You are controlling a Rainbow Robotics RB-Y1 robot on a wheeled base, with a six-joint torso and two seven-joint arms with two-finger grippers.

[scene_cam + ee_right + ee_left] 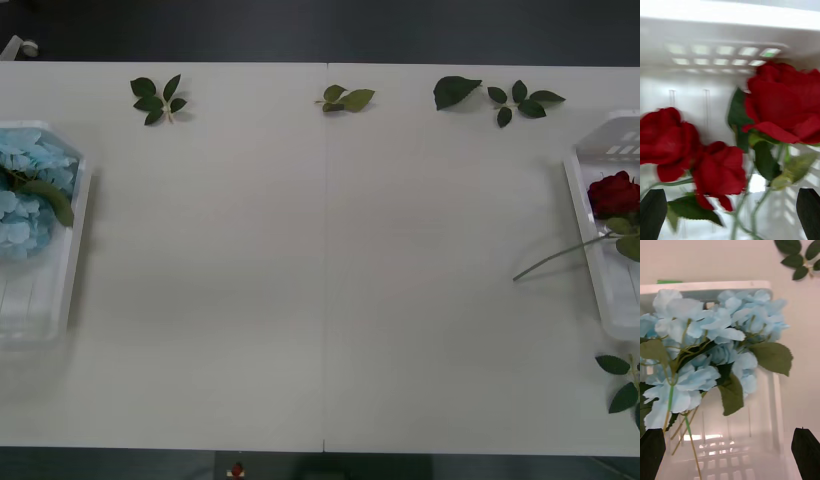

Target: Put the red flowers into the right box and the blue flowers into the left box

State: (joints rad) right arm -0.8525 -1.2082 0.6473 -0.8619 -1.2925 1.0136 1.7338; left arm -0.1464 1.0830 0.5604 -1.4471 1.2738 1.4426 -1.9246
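Note:
The red flowers (612, 192) lie in the right box (600, 280) at the table's right edge, and one green stem (560, 255) hangs out over its rim onto the table. My right gripper (730, 213) hovers open just over three red blooms (720, 170), black fingers (653, 213) spread wide, stems running between them untouched. The blue flowers (25, 190) fill the far end of the left box (72, 250). Above that box my left gripper (728, 450) is open, fingers (807, 450) apart over the stems of the blue flowers (715, 345).
Loose green leaf sprigs lie along the far edge of the table: one (158, 98) at the left, one (345, 98) in the middle, a single leaf (457, 91) and a sprig (522, 100) at the right. Another sprig (625, 380) lies near the right box's front end.

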